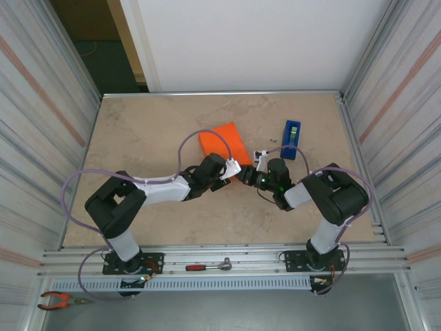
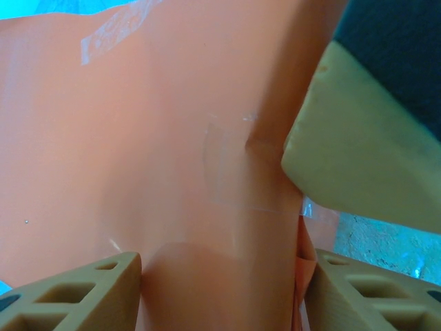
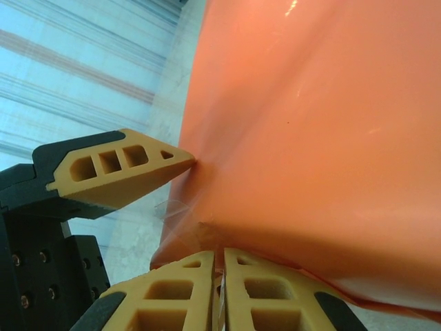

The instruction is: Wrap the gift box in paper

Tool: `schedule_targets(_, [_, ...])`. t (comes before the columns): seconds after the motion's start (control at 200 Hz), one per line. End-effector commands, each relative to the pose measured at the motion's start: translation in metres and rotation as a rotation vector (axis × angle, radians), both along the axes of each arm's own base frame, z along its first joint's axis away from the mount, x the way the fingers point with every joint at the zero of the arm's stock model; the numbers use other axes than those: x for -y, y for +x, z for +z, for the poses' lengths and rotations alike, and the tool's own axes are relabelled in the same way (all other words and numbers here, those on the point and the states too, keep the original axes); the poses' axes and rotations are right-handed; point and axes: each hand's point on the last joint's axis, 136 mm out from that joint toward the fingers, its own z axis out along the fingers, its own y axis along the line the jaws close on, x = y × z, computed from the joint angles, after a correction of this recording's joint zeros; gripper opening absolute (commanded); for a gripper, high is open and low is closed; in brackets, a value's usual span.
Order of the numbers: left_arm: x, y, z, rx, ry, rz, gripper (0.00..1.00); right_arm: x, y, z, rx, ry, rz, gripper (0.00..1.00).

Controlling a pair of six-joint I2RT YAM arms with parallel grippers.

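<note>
Around the middle of the tabletop (image 1: 138,131), plain bright orange thin paper sheet (image 1: 224,141) wrapped into a block; left claw (image 1: 231,167) wide astride its fold, right claw (image 1: 260,158) nearly closed alongside.

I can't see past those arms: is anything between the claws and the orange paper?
Nothing visible. The left claw has its fingers on either side of the paper, and the right claw, nearly closed, sits against its edge. The blue object stands off to the side.
</note>
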Motion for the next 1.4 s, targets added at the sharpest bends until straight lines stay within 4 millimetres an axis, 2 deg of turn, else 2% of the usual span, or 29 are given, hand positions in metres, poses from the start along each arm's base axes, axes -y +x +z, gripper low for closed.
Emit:
schedule_targets(0.0, [-0.0069,-0.0164,-0.0349,-0.099,0.081,-0.029,0.58,0.0063,0.0017,0.011,0.019,0.016,-0.018,0.11])
schedule_targets(0.1, [-0.0072,-0.0166,-0.0357,-0.101,0.082,-0.03,0.54,0.009,0.0004,0.0125,0.02,0.005,-0.022,0.11])
schedule_targets(0.506, [-0.0071,-0.017,-0.0358,-0.104,0.082,-0.029,0.54,0.0085,-0.0018,0.0073,0.002,-0.004,-0.009,0.14])
schedule_targets(1.398, [-0.007,-0.0165,-0.036,-0.105,0.083,-0.028,0.54,0.0099,-0.0053,0.0095,0.0,0.001,-0.008,0.23])
